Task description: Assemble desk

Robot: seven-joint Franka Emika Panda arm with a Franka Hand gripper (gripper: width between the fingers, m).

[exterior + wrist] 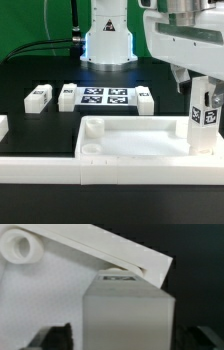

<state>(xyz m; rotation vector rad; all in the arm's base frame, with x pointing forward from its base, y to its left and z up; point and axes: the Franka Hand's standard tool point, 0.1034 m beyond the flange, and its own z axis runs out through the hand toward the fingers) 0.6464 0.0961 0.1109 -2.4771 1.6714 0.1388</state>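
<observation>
Black table [30, 75], white rimmed tabletop [130, 145], tagged leg [204, 118] upright at corner

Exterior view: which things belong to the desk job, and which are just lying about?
Job: white plastic tray-like tabletop; white square tagged leg standing at its corner; several loose white tagged legs.
Lying about: thin flat white marker board; long white border rail.
</observation>
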